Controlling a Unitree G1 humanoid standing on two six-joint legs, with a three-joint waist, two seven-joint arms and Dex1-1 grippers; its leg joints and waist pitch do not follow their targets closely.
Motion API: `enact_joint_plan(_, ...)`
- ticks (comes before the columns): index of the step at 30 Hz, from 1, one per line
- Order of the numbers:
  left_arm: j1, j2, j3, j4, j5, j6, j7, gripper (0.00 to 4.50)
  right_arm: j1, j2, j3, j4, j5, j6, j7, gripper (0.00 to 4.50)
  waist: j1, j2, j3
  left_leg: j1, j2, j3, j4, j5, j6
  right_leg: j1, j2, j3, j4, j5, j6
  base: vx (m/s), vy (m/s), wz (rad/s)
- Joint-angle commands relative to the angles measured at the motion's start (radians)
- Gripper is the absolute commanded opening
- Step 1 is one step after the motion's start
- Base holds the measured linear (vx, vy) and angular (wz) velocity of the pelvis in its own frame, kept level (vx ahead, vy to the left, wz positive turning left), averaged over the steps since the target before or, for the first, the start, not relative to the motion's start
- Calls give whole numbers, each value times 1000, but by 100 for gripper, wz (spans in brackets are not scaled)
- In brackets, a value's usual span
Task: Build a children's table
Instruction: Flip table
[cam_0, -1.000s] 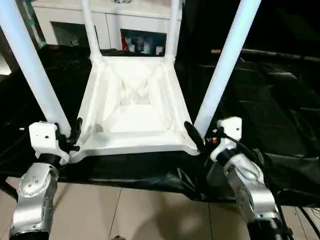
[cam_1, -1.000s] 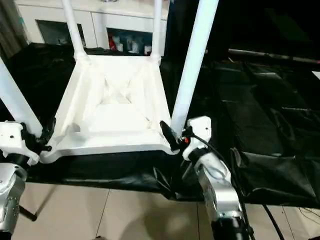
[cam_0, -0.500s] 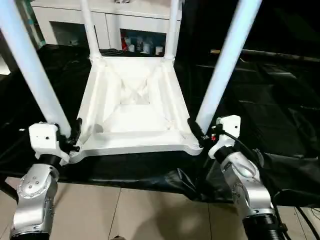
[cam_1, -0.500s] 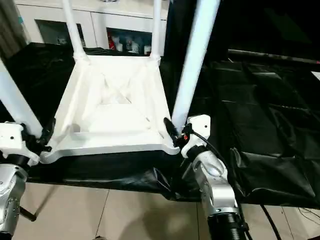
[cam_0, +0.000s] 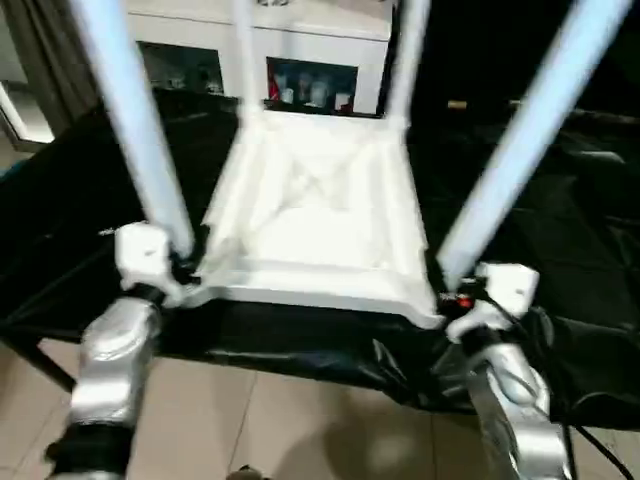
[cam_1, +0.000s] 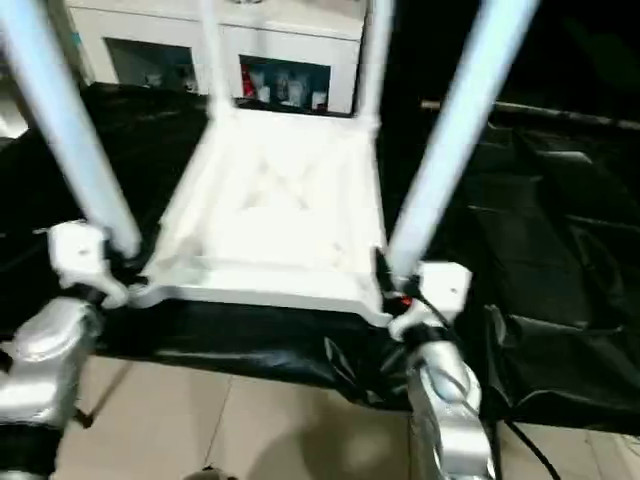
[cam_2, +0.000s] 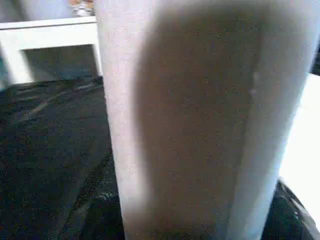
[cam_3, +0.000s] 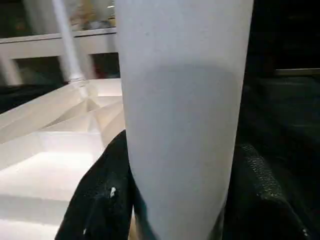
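Observation:
The children's table (cam_0: 320, 210) lies upside down on a black-covered surface, its ribbed underside facing up and four white legs rising from the corner sockets. My left gripper (cam_0: 185, 265) is shut on the base of the near-left leg (cam_0: 140, 120), which looms close in the left wrist view (cam_2: 200, 120). My right gripper (cam_0: 445, 290) is shut on the base of the near-right leg (cam_0: 520, 140). In the right wrist view that leg (cam_3: 185, 115) stands between my black fingers (cam_3: 107, 195). The two far legs (cam_0: 243, 50) (cam_0: 405, 50) stand upright at the back corners.
A white cabinet with glass doors (cam_0: 300, 60) stands behind the table. Black sheeting (cam_0: 560, 230) covers the work surface and hangs over its near edge. Tiled floor (cam_0: 300, 420) lies below, between my forearms.
My right gripper has closed in around the base of the near-right leg. The head view has shifted to the left. The left gripper keeps its hold.

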Motion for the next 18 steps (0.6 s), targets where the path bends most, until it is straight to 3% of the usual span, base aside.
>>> enact_joint_plan(1, -45, -8, -27, 27, 37, -26, -13, 199, 5, -15, -68, -13, 8, 4, -40, 187, -21, 36, -55, 37, 46, -21, -98, -365, -85, 4, -41, 38, -73, -108, -140, 0, 0, 0)
enact_joint_plan(3, -61, -15, -32, 48, 42, -32, -7, 199, -18, -37, -56, 1, 26, 31, -4, 187, -25, 28, -59, 28, 45, -22, -94, -305, -70, 14, -41, 35, -67, -44, -144, 0, 0, 0)
enact_joint_plan(6, -63, -14, -27, 67, 44, -37, 13, 199, -66, -74, -29, 42, 27, 55, 47, 187, -45, 32, -63, 20, 40, -22, -86, -247, -40, 24, -40, 30, -59, 21, -166, 0, 0, 0)
enact_joint_plan(7, -60, -11, -21, 73, 46, -39, 29, 199, -101, -92, -20, 78, 16, 62, 63, 186, -60, 31, -62, 16, 39, -20, -84, -231, -23, 27, -40, 29, -60, 22, -186, 0, 0, 0)
enact_joint_plan(9, -57, -10, -14, 77, 45, -41, 41, 199, -140, -109, -13, 120, -6, 62, 65, 186, -67, 31, -63, 16, 39, -19, -82, -220, -16, 27, -40, 28, -60, 24, -199, 0, 0, 0)
enact_joint_plan(10, -56, -12, -11, 81, 45, -44, 42, 199, -163, -113, -13, 142, 0, 64, 79, 186, -75, 20, -63, 15, 40, -17, -79, -207, -5, 28, -39, 28, -60, 34, -210, 0, 0, 0)
enact_joint_plan(11, -54, -14, -11, 83, 44, -48, 39, 199, -184, -119, -10, 157, 4, 59, 93, 186, -80, 16, -64, 15, 41, -17, -78, -199, 8, 29, -40, 28, -59, 34, -223, 0, 0, 0)
enact_joint_plan(12, -53, -15, -12, 83, 43, -48, 37, 199, -190, -123, -7, 159, 0, 55, 95, 186, -81, 24, -64, 14, 41, -17, -78, -186, 17, 30, -41, 27, -57, 29, -229, 0, 0, 0)
enact_joint_plan(13, -52, -16, -13, 83, 42, -49, 38, 199, -190, -125, -6, 155, -3, 49, 93, 242, -82, 19, -64, 16, 42, -15, -76, -184, 23, 28, -40, 28, -59, 30, -231, 0, 0, 0)
enact_joint_plan(16, -49, -23, -15, 83, 38, -53, 45, 199, -172, -120, -21, 118, 41, 48, 105, 263, -78, 20, -66, 19, 44, -13, -71, -145, 53, 26, -40, 29, -54, 70, -243, 0, 0, 0)
enact_joint_plan(18, -47, -25, -16, 81, 38, -53, 46, 199, -168, -121, -22, 114, 40, 48, 103, 272, -78, 20, -65, 20, 45, -12, -71, -145, 56, 26, -39, 29, -54, 69, -245, 0, 0, 0)
